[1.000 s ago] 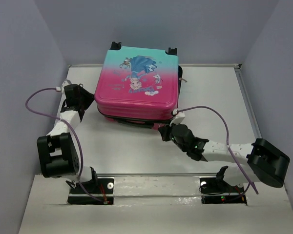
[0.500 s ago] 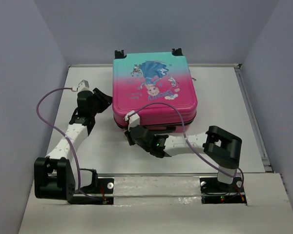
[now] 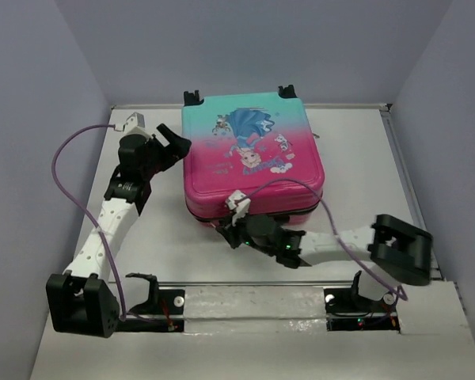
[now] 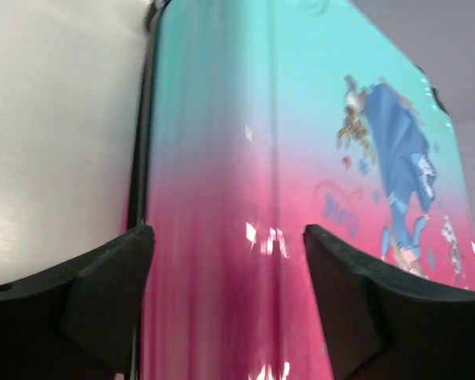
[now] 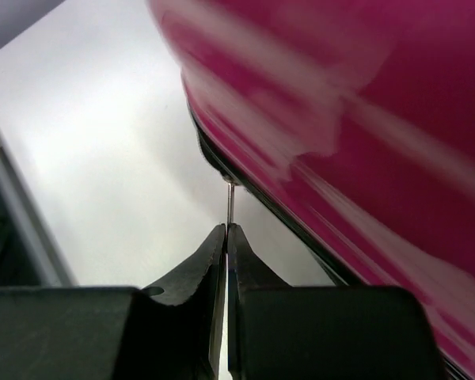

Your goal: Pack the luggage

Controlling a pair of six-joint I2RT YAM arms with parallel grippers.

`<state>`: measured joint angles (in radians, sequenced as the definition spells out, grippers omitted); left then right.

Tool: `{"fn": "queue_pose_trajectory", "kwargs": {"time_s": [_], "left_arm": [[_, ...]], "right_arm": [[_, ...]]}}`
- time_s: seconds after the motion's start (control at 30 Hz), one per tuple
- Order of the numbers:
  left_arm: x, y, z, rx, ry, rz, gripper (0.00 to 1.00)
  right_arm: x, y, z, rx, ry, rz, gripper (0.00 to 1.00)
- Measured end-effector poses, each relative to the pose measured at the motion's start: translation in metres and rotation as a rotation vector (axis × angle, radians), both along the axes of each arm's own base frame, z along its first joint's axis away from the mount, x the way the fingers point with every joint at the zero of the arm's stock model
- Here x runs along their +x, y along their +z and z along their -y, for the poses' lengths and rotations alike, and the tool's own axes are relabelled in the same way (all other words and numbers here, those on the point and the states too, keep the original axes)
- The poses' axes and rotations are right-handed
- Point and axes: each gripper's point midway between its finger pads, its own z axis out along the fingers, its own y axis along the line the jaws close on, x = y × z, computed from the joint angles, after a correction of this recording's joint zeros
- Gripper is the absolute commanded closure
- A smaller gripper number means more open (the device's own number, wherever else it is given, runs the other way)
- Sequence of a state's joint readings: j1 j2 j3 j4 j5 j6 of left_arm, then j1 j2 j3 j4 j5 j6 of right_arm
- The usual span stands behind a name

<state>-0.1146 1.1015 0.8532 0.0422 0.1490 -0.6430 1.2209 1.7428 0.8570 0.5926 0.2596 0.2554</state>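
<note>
The luggage (image 3: 253, 154) lies flat and closed on the table, teal at the far end, pink near me, princess print on top, black wheels at the back. My left gripper (image 3: 176, 146) is open, its fingers spread over the left edge of the lid (image 4: 222, 237). My right gripper (image 3: 231, 231) is shut on the thin metal zipper pull (image 5: 230, 202) at the near-left corner of the luggage (image 5: 340, 119), by the black zipper trim (image 5: 222, 166).
White table (image 3: 174, 245) with grey walls on three sides. A metal rail (image 3: 253, 283) runs along the near edge by the arm bases. The right arm stretches leftward along the front of the luggage.
The right gripper has moved along the front zipper from the right side to the near-left corner. The left gripper has moved up onto the lid's left edge. The luggage has shifted right and turned.
</note>
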Motion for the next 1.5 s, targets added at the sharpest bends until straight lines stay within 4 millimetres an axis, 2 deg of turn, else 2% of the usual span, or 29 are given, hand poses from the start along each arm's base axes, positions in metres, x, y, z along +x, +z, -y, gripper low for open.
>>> {"fn": "queue_pose_trajectory", "kwargs": {"time_s": [0.03, 0.07, 0.13, 0.17, 0.2, 0.23, 0.33, 0.37, 0.43, 0.57, 0.73, 0.83, 0.9, 1.07, 1.13, 1.17, 1.23, 1.27, 1.3, 1.33, 1.37, 1.4, 1.5], "left_arm": [[0.003, 0.007, 0.005, -0.002, -0.012, 0.008, 0.01], [0.007, 0.016, 0.009, -0.001, -0.025, 0.022, 0.01], [0.016, 0.028, 0.011, 0.005, -0.024, 0.034, 0.01], [0.026, 0.038, 0.01, 0.012, -0.018, 0.042, 0.01], [0.034, 0.044, 0.01, 0.018, -0.014, 0.046, 0.01], [0.051, 0.059, 0.011, 0.024, -0.01, 0.071, 0.01], [0.093, 0.077, 0.015, 0.044, -0.013, 0.088, 0.01], [0.105, 0.076, 0.015, 0.052, -0.014, 0.085, 0.01], [0.134, 0.069, 0.018, 0.077, -0.019, 0.053, 0.01], [0.177, 0.035, 0.018, 0.121, -0.022, -0.03, 0.01], [0.207, -0.017, 0.013, 0.154, -0.027, -0.157, 0.01], [0.227, -0.031, 0.015, 0.145, -0.053, -0.184, 0.01], [0.238, -0.037, 0.019, 0.128, -0.072, -0.182, 0.01], [0.244, -0.032, 0.03, 0.042, -0.117, -0.157, 0.01], [0.249, -0.028, 0.036, 0.011, -0.129, -0.139, 0.04], [0.253, -0.028, 0.04, -0.01, -0.138, -0.13, 0.06], [0.257, -0.028, 0.046, -0.043, -0.146, -0.116, 0.27], [0.26, -0.028, 0.049, -0.063, -0.15, -0.107, 0.41], [0.261, -0.028, 0.051, -0.09, -0.148, -0.104, 0.65], [0.263, -0.027, 0.051, -0.125, -0.132, -0.107, 0.73], [0.264, -0.024, 0.047, -0.133, -0.116, -0.099, 0.86], [0.267, -0.021, 0.041, -0.149, -0.107, -0.067, 0.93], [0.264, -0.029, 0.034, -0.194, -0.068, -0.036, 0.94]], "right_arm": [[-0.011, 0.008, 0.021, 0.012, 0.02, -0.014, 0.93], [-0.022, 0.024, 0.042, 0.038, 0.042, -0.019, 0.85], [-0.036, 0.047, 0.059, 0.084, 0.071, -0.025, 0.46], [-0.043, 0.06, 0.066, 0.106, 0.09, -0.028, 0.23], [-0.052, 0.071, 0.073, 0.131, 0.111, -0.037, 0.18], [-0.058, 0.076, 0.081, 0.144, 0.121, -0.046, 0.15], [-0.07, 0.072, 0.104, 0.14, 0.126, -0.087, 0.17], [-0.071, 0.062, 0.115, 0.118, 0.11, -0.11, 0.17], [-0.069, 0.045, 0.133, 0.079, 0.063, -0.151, 0.18], [-0.053, 0.021, 0.169, 0.03, -0.062, -0.221, 0.18], [-0.049, 0.01, 0.184, -0.004, -0.126, -0.262, 0.12], [-0.047, 0.003, 0.191, -0.022, -0.167, -0.291, 0.11], [-0.042, -0.002, 0.198, -0.026, -0.205, -0.307, 0.1], [-0.03, -0.017, 0.217, -0.043, -0.287, -0.33, 0.1], [-0.017, -0.02, 0.228, -0.039, -0.34, -0.338, 0.1], [-0.011, -0.02, 0.233, -0.036, -0.367, -0.343, 0.1], [0.003, -0.026, 0.246, -0.04, -0.434, -0.357, 0.12], [0.008, -0.028, 0.25, -0.04, -0.453, -0.361, 0.12], [0.016, -0.029, 0.256, -0.035, -0.482, -0.368, 0.12], [0.022, -0.03, 0.26, -0.029, -0.503, -0.373, 0.13], [0.026, -0.032, 0.264, -0.03, -0.518, -0.377, 0.13], [0.031, -0.032, 0.267, -0.025, -0.53, -0.379, 0.13], [0.049, -0.03, 0.277, -0.013, -0.568, -0.387, 0.14]]}}
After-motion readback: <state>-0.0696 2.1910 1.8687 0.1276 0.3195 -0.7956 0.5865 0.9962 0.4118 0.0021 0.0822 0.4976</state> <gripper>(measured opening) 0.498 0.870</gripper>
